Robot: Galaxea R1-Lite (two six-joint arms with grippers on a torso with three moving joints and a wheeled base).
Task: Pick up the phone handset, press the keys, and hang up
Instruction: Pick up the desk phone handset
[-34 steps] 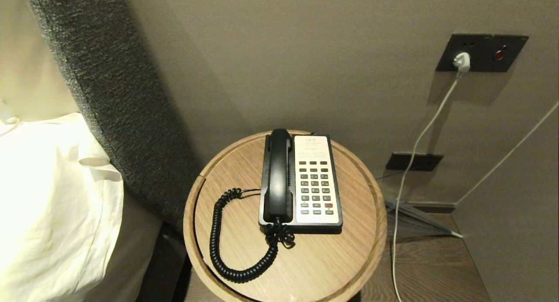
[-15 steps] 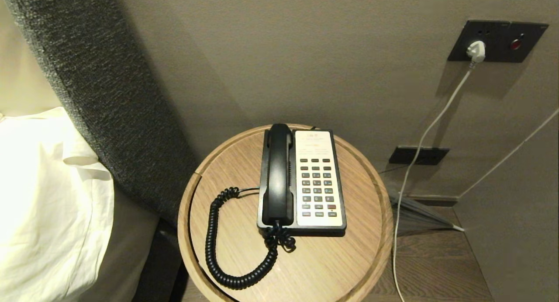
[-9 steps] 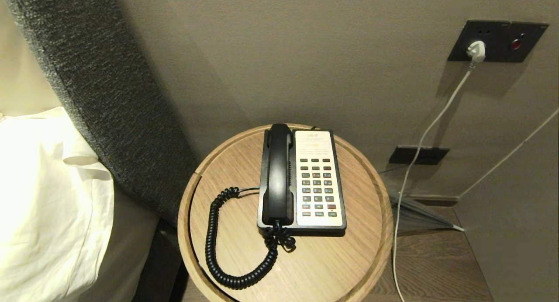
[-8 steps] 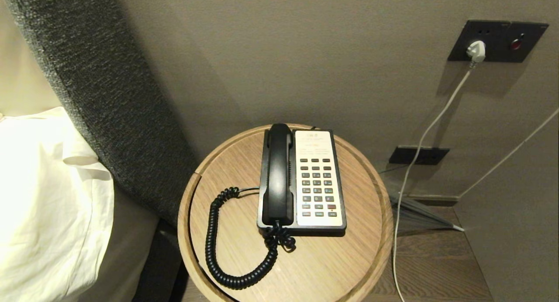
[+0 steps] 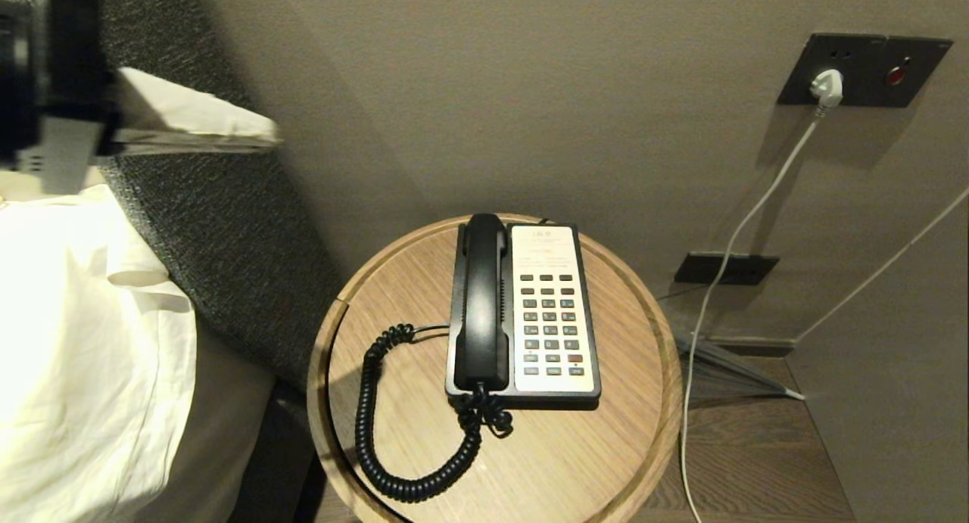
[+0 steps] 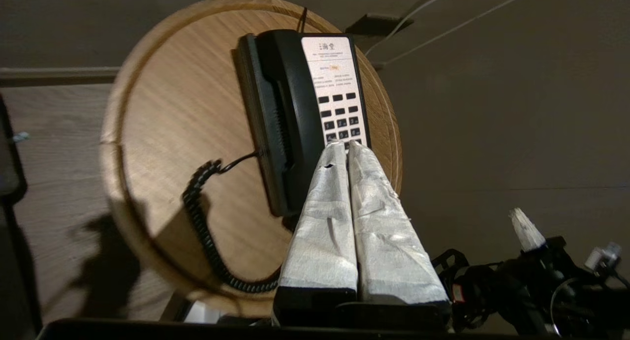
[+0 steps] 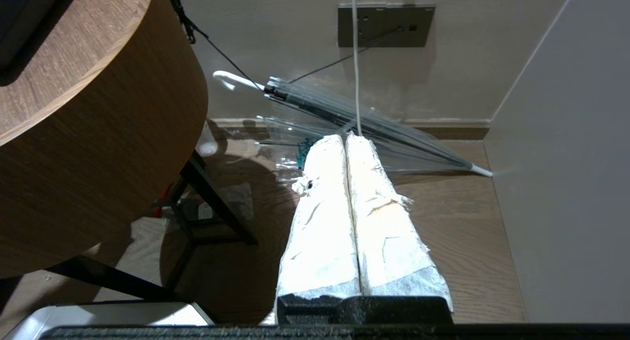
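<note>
The phone handset lies in its cradle on the left side of the phone base, and the keys sit in the white faceplate just beside it, on its right. The phone stands on the round wooden bench, and the coiled cord makes a loop on the bench to the left of the base.

The step in hand is, as I judge, the very first one: the reach toward the handset. Nothing is lifted yet. The left gripper is above the bench and well apart from the phone; its jaws are closed together and hold nothing. In the head view it appears at the upper left edge, blurred. The right gripper hangs low beside the bench, over the floor, also with the jaws closed and empty.

For the next move the left jaws probably must open wide and come down across the middle of the handset, which is narrow and lies close to the keys.

The left arm is mostly cut off in the head view. The near part of the keys is hidden behind the left gripper in the left wrist view. The print on the faceplate is too small to read.
</note>
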